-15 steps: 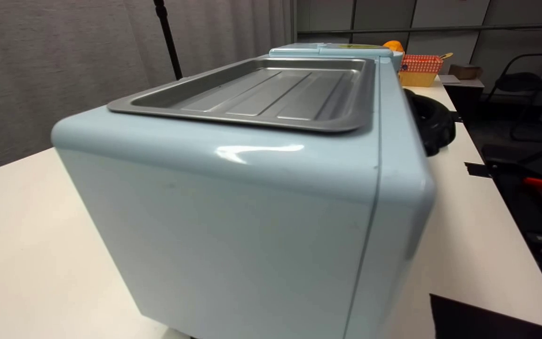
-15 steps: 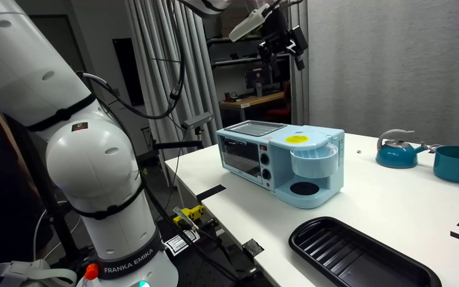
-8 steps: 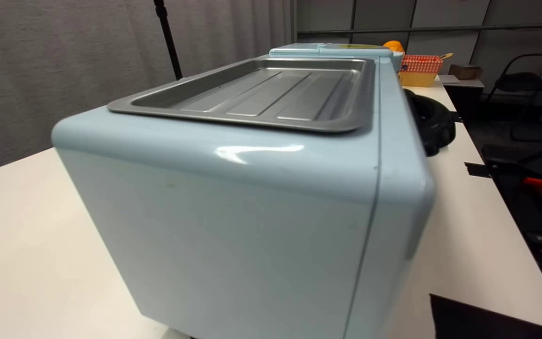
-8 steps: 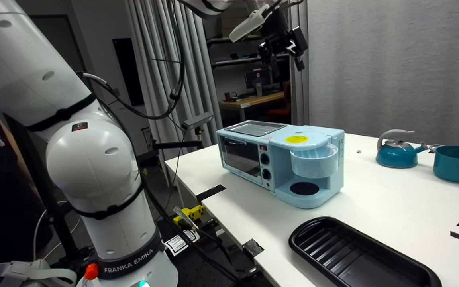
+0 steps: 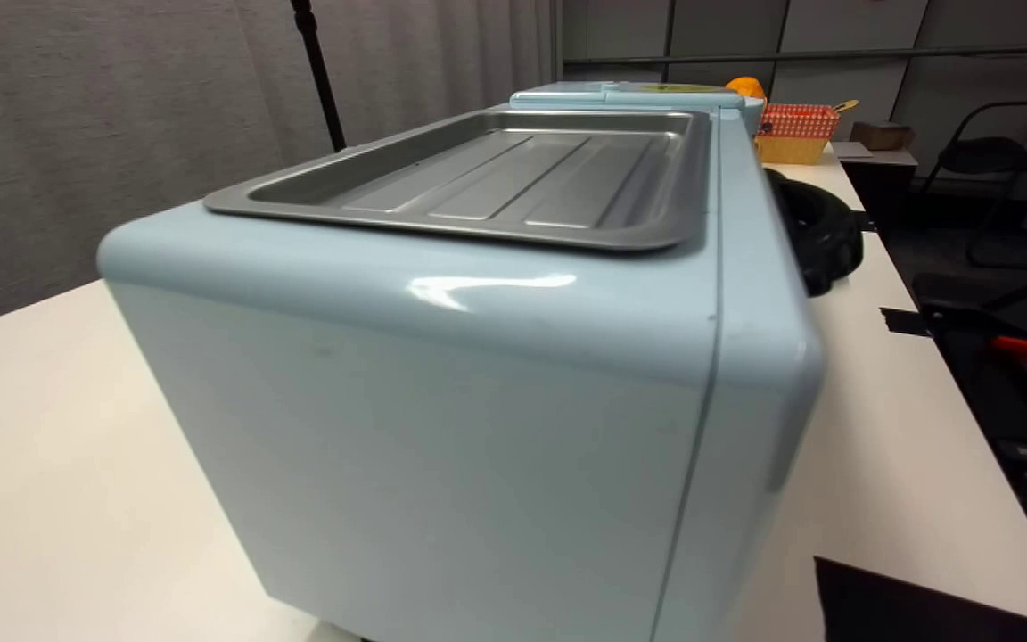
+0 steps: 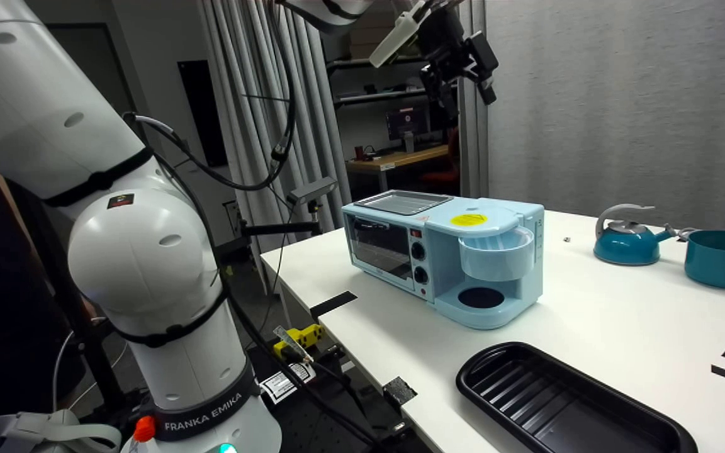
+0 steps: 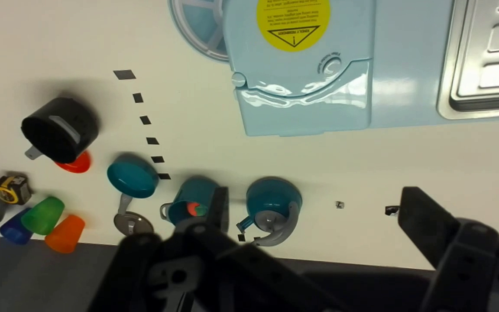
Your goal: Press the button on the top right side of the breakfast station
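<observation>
In an exterior view, spread, released fingers (image 6: pixel 487 93) hang at 12 o'clock from the station (image 6: pixel 443 251), with the kettle (image 6: pixel 627 245) at 3 and a pan (image 6: pixel 579 406) at 5.

The white, round-jointed arm (image 6: pixel 142 264) wears black bands (image 6: pixel 99 178) (one lettered FRANKA EMIKA) and a black pincer (image 7: pixel 313 203).

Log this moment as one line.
claw: open, nothing held | pose: high, clear of breakfast station | likely target: round button on its top, no contact | nearby: teal kettle, black pan
</observation>
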